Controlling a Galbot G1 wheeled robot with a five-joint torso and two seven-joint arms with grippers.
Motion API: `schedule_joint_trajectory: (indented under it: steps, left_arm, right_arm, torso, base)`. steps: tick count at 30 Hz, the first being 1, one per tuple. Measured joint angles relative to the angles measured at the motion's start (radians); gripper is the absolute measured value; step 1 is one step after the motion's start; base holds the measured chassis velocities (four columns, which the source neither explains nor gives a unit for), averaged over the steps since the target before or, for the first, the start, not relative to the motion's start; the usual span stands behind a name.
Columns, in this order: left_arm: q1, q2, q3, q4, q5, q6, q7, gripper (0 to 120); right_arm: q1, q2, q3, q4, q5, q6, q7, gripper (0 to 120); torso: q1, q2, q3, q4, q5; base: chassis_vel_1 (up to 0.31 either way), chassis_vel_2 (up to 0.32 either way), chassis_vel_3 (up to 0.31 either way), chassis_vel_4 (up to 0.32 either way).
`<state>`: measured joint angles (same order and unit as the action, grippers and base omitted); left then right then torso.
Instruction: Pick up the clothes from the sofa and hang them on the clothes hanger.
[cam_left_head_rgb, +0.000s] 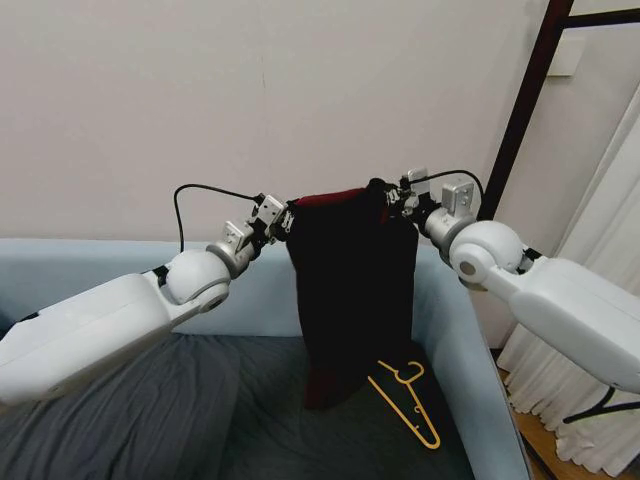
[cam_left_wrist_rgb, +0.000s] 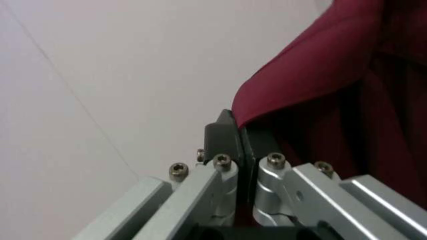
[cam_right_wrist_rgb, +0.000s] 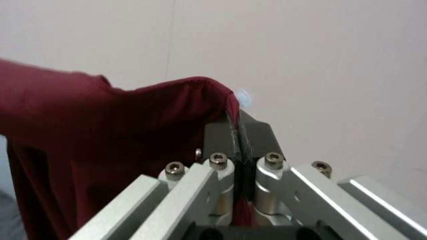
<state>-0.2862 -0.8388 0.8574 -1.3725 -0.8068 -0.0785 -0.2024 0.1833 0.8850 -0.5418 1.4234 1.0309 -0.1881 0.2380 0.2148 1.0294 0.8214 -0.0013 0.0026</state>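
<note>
A dark red garment (cam_left_head_rgb: 352, 290) hangs stretched between my two grippers above the sofa, its lower end touching the cushion. My left gripper (cam_left_head_rgb: 287, 221) is shut on its left top corner; the left wrist view has the red cloth (cam_left_wrist_rgb: 320, 75) pinched between the black fingers (cam_left_wrist_rgb: 223, 132). The right gripper (cam_left_head_rgb: 390, 200) is shut on the right top corner, and the right wrist view has the cloth (cam_right_wrist_rgb: 133, 105) clamped in the fingers (cam_right_wrist_rgb: 223, 132). A yellow clothes hanger (cam_left_head_rgb: 408, 400) lies on the sofa seat, right of the garment's hem.
The light blue sofa (cam_left_head_rgb: 450, 330) has a dark grey seat with a grey blanket (cam_left_head_rgb: 130, 410) at the left. A dark rack post (cam_left_head_rgb: 520, 110) rises at the right beside a white curtain (cam_left_head_rgb: 600, 230). A plain wall is behind.
</note>
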Motion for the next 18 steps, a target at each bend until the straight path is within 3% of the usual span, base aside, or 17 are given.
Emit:
schedule_joint_trajectory:
  steps: [7, 11, 14, 15, 18]
  left_arm:
    - [0.054, 0.088, -0.037, -0.174, 0.009, 0.076, -0.012, 0]
    - [0.096, 0.109, -0.066, -0.229, 0.014, 0.097, -0.026, 0]
    - [0.171, 0.181, -0.140, -0.372, 0.018, 0.154, -0.061, 0]
    - [0.171, 0.181, -0.140, -0.372, 0.018, 0.154, -0.061, 0]
    - [0.265, 0.278, -0.265, -0.551, 0.008, 0.235, -0.094, 0]
  right_arm:
    - [-0.030, -0.074, 0.001, 0.117, 0.054, -0.024, 0.016, 0]
    - [-0.055, -0.093, 0.006, 0.160, 0.066, -0.035, 0.031, 0]
    - [-0.104, -0.139, 0.023, 0.283, 0.087, -0.082, 0.089, 0]
    - [-0.104, -0.139, 0.023, 0.283, 0.087, -0.082, 0.089, 0]
    - [-0.130, -0.185, 0.053, 0.430, 0.099, -0.162, 0.164, 0]
  torso:
    - [-0.001, 0.000, 0.000, 0.0000, -0.0001]
    - [0.000, 0.000, 0.000, -0.0002, -0.0001]
    - [0.000, 0.000, 0.000, -0.0003, 0.0000]
    - [0.000, 0.000, 0.000, -0.0003, 0.0000]
    - [0.000, 0.000, 0.000, 0.0002, -0.0002]
  base:
    - [0.000, 0.000, 0.000, 0.000]
    - [0.000, 0.000, 0.000, 0.000]
    - [0.000, 0.000, 0.000, 0.000]
    - [0.000, 0.000, 0.000, 0.000]
    - [0.000, 0.000, 0.000, 0.000]
